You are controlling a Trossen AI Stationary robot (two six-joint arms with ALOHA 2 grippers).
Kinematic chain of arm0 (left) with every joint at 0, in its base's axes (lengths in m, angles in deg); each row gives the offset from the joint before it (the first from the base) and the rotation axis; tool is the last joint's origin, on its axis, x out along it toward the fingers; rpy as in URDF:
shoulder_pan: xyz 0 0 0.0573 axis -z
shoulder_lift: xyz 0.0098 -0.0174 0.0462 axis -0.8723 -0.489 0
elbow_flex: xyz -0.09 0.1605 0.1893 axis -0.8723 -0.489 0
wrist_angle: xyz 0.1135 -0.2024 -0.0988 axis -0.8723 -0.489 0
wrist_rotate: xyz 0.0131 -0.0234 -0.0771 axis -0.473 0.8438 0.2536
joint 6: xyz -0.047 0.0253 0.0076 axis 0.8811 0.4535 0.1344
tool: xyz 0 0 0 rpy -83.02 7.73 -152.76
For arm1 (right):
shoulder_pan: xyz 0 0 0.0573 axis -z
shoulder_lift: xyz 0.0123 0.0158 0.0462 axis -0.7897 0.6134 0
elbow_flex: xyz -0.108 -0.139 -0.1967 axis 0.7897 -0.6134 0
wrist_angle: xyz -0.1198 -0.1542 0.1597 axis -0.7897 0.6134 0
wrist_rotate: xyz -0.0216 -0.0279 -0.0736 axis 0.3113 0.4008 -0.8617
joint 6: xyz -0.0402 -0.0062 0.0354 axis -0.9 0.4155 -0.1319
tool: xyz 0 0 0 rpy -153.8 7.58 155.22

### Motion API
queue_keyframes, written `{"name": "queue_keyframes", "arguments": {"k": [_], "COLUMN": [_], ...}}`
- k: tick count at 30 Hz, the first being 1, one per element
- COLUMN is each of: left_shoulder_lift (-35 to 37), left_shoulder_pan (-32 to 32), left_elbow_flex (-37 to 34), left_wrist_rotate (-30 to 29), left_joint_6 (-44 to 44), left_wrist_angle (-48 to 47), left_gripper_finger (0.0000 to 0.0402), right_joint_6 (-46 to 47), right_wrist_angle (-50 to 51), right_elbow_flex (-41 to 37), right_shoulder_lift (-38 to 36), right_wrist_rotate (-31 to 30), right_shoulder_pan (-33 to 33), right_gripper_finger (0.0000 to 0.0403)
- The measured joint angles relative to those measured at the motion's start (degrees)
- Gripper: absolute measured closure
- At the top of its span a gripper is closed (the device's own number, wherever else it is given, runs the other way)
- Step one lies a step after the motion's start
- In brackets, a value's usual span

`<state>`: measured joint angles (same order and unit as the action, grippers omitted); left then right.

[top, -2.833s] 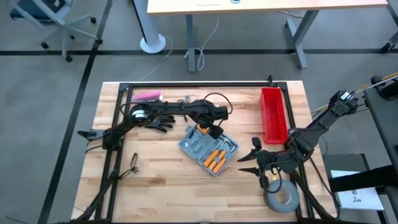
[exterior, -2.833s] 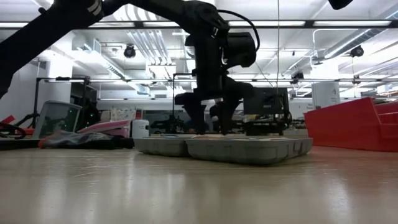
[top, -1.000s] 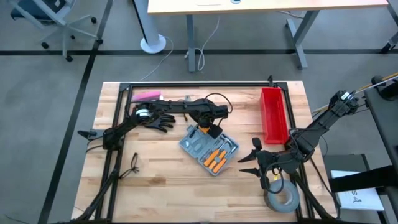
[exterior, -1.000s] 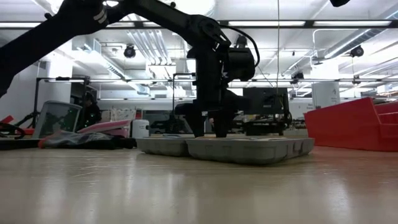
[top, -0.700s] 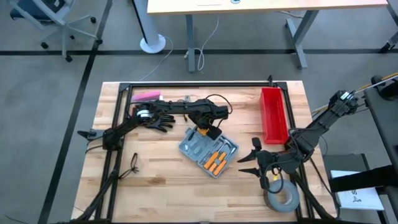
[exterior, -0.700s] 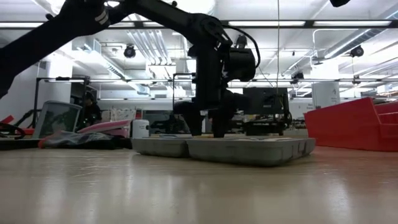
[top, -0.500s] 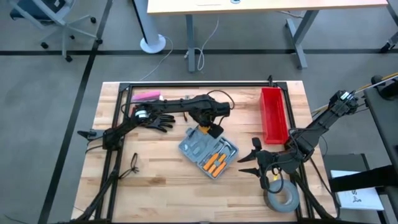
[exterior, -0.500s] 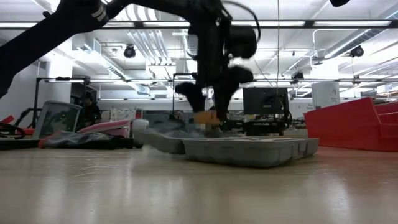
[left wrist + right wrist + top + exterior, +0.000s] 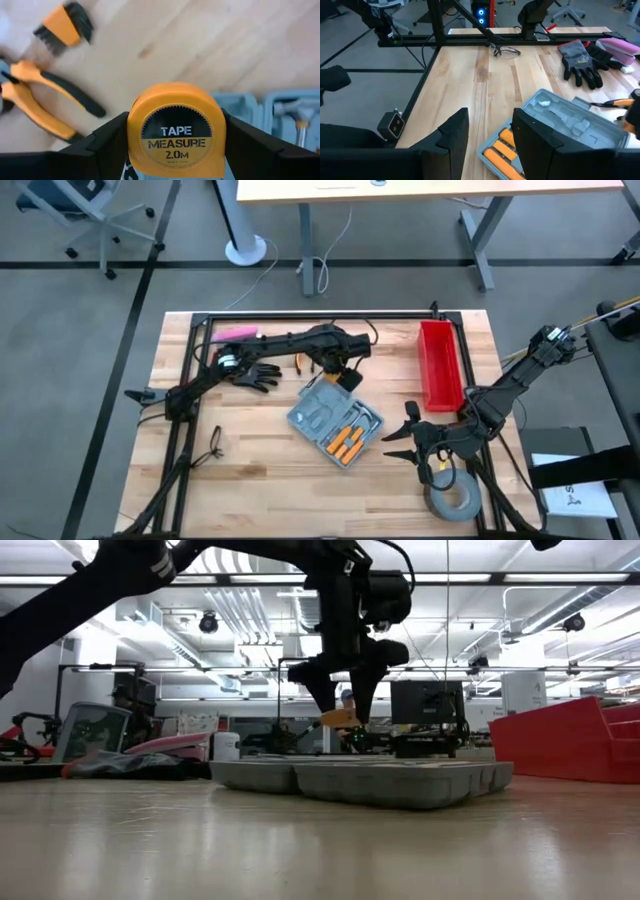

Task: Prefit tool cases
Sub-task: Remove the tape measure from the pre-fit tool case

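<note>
The left claw (image 9: 341, 718) hangs above the bench (image 9: 250, 470), clenched on an orange tape measure (image 9: 176, 131) whose face fills the left wrist view between the two fingers. Just below and in front of this claw the tool case (image 9: 336, 421) lies open and flat, with several orange-handled tools still seated in the half farther from the claw, while the nearer half looks mostly bare of orange. Beyond the claw, orange-handled pliers (image 9: 42, 102) and a small brush-like tool (image 9: 64, 25) lie loose on the wood, so I judge the case is being emptied: the tape measure has just been lifted out of it. The right claw (image 9: 404, 438) waits beside the case, fingers parted, grasping nothing.
</note>
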<state>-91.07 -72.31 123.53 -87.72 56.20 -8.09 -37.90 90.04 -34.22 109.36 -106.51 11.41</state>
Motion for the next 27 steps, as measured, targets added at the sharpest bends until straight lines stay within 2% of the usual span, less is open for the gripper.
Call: {"name": "queue_keyframes", "arguments": {"k": [9, 17, 27], "left_shoulder_lift": [0.0, 0.0, -0.3], "left_shoulder_pan": [-4.8, -7.8, -8.5], "left_elbow_flex": [-1.6, -2.9, -2.9], "left_wrist_rotate": [0.2, 1.9, 3.5], "left_joint_6": [0.0, -1.0, -6.1], "left_wrist_angle": [8.6, 12.2, 17.1], "left_gripper_finger": [0.0138, 0.0138, 0.0138], "right_joint_6": [0.4, -1.0, -1.1], "right_wrist_angle": [-0.1, -1.1, -1.5], "right_elbow_flex": [0.0, 0.0, 0.0], "right_shoulder_lift": [0.0, 0.0, 0.0], "right_wrist_rotate": [0.0, 0.0, 0.0], "right_shoulder_pan": [0.0, -0.1, -0.1], "right_gripper_finger": [0.0272, 0.0272, 0.0272]}}
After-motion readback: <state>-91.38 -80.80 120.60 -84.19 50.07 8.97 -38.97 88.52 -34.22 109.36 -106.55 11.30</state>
